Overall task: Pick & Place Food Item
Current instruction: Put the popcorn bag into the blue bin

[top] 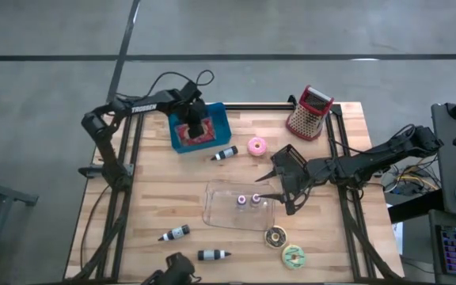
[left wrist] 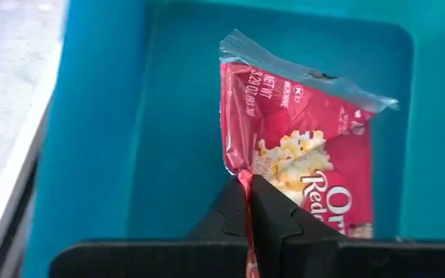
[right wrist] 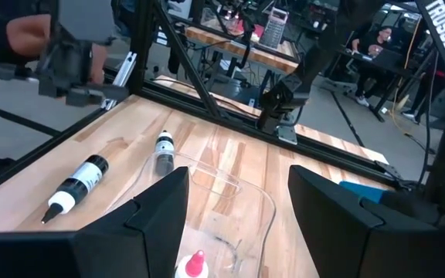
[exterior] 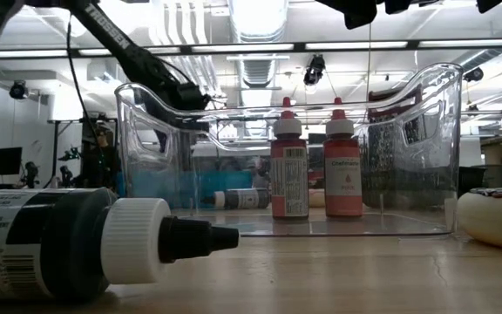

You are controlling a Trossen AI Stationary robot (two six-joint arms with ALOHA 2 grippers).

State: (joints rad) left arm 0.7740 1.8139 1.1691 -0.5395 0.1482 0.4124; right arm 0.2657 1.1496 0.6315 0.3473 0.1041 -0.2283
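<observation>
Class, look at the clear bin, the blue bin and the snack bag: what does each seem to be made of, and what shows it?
Clear bin: likely hard glossy plastic; see-through walls, bright glints.
Blue bin: probably moulded plastic, smooth and opaque, with rounded inner corners.
Snack bag: thin glossy printed film, with a clear crimped seal edge, pinched in the shut left gripper.

My left gripper (left wrist: 247, 202) hides the lower corner of the red snack bag (left wrist: 307, 147) and part of its brand name. From above, my arm covers much of the blue bin (top: 220, 119). In the low view, the near black bottle (exterior: 59, 244) runs off the picture's edge. The labels on the two red bottles (exterior: 289, 170) are too small to read.
</observation>
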